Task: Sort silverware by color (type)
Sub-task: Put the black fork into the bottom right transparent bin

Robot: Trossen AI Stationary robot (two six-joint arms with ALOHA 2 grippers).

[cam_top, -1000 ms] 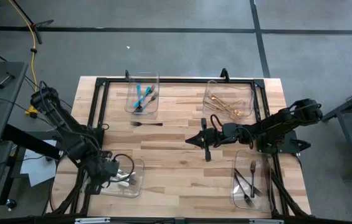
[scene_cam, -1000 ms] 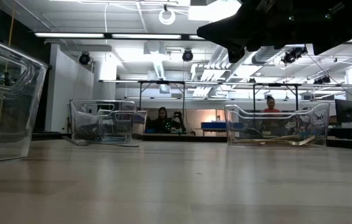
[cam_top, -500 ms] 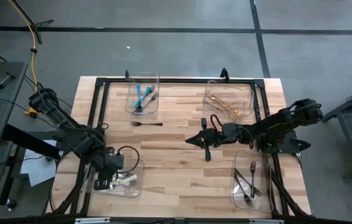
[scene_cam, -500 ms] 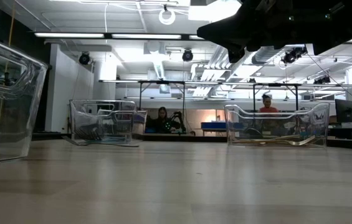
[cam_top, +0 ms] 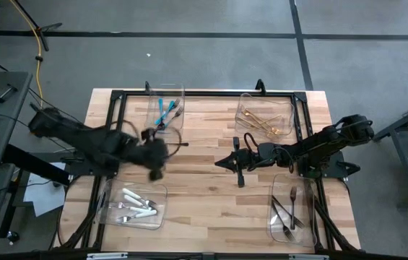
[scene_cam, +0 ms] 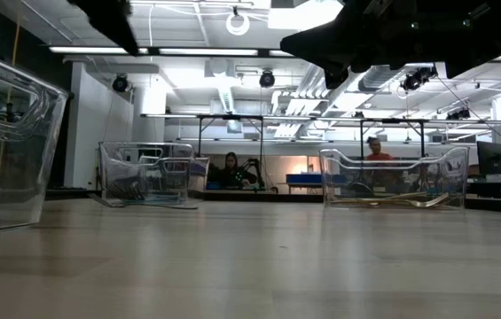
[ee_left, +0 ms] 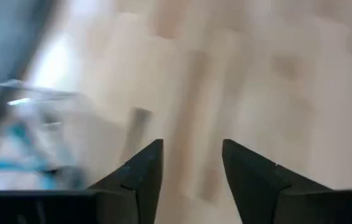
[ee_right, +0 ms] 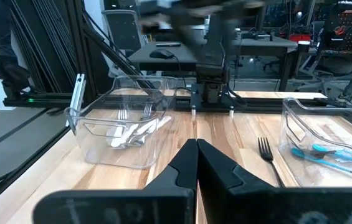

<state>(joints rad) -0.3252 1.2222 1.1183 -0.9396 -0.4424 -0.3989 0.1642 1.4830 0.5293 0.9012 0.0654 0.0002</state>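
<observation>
A dark fork (cam_top: 171, 144) lies flat on the wooden table, near the far-left bin of teal-handled silverware (cam_top: 164, 112). My left gripper (cam_top: 154, 160) hovers blurred just short of it, open and holding nothing (ee_left: 191, 149). White-handled pieces (cam_top: 137, 206) lie in the near-left bin. The far-right bin holds gold pieces (cam_top: 265, 121) and the near-right bin dark steel ones (cam_top: 288, 209). At the table's middle my right gripper (cam_top: 222, 162) hangs shut and level, holding nothing (ee_right: 195, 149). It points toward the left side, where the fork (ee_right: 266, 149) shows.
Four clear plastic bins stand near the table's corners, and a black frame (cam_top: 204, 94) runs along its far edge and sides. Bare wood lies between the two grippers. People sit at desks in the room beyond the table (scene_cam: 230, 168).
My left gripper has risen out of the near-left bin and swung fast toward the table's middle and far edge, toward the dark fork, turning as it went. The white-handled pieces stay lying in that bin. My right arm has kept still.
</observation>
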